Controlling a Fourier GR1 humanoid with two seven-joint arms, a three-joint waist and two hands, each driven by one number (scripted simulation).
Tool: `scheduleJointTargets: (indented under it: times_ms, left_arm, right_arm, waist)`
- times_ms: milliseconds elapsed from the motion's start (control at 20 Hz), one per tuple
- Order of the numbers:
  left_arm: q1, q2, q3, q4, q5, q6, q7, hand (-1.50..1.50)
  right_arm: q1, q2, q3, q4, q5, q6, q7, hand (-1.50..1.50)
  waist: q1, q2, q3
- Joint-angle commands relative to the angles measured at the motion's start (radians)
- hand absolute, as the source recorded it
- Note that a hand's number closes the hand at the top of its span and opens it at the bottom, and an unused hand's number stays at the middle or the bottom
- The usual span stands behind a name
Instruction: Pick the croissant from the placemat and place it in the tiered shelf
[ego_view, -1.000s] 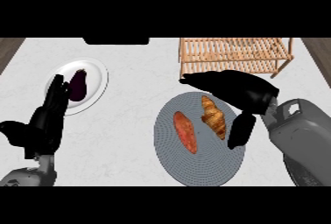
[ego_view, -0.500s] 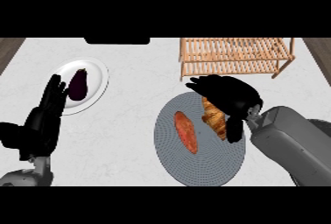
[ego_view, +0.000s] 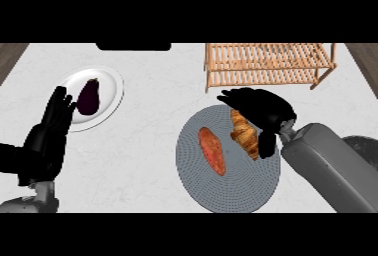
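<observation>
White marbled counter (ego_view: 162, 125) spreads under me, with a round grey placemat (ego_view: 221, 185) at lower right and the wooden tiered shelf (ego_view: 266, 65) just beyond it at the top. On the placemat lie the croissant (ego_view: 244, 134) and, beside it to the left, an orange-red sweet potato (ego_view: 212, 150). My right hand (ego_view: 260, 106) sits over the croissant's far end, fingers still stretched out past it; I judge the grip is only forming, since the pastry lies flat on the mat and most of it shows below my palm. To do this well I should settle thumb and fingers on opposite flanks near the croissant's middle, not its tip, so it lifts level and clears the sweet potato. My left hand (ego_view: 48, 140) rests open at the left edge, fingers up, near a white plate (ego_view: 111, 97) carrying an eggplant (ego_view: 88, 97)
</observation>
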Motion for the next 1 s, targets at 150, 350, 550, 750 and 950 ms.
scheduleJointTargets:
  times_ms: [150, 350, 550, 750, 950]
  left_arm:
    - [0.034, -0.05, -0.007, -0.005, -0.046, -0.002, -0.021, 0.0]
    - [-0.028, -0.043, 0.038, 0.016, -0.037, -0.029, 0.023, 0.0]
    - [0.004, -0.034, 0.034, -0.05, -0.042, -0.052, 0.072, 0.0]
    - [0.008, -0.084, 0.01, -0.03, -0.098, -0.022, 0.036, 0.0]
    - [-0.016, -0.056, 0.076, -0.017, -0.057, -0.072, 0.05, 0.0]
  right_arm:
    - [-0.001, 0.088, -0.035, 0.086, 0.128, 0.032, -0.035, -1.5]
    - [0.066, 0.08, -0.089, 0.128, 0.193, -0.028, -0.154, -1.5]
    - [0.04, 0.106, -0.114, 0.23, 0.238, -0.078, -0.261, -1.5]
    - [0.086, 0.154, -0.138, 0.23, 0.278, -0.117, -0.276, -1.5]
    - [0.086, 0.206, -0.155, 0.329, 0.348, -0.169, -0.3, -1.5]
  waist:
    - [0.002, 0.0, 0.0]
    - [-0.002, 0.0, 0.0]
    - [0.003, 0.0, 0.0]
    - [0.0, 0.0, 0.0]
    - [0.001, 0.0, 0.0]
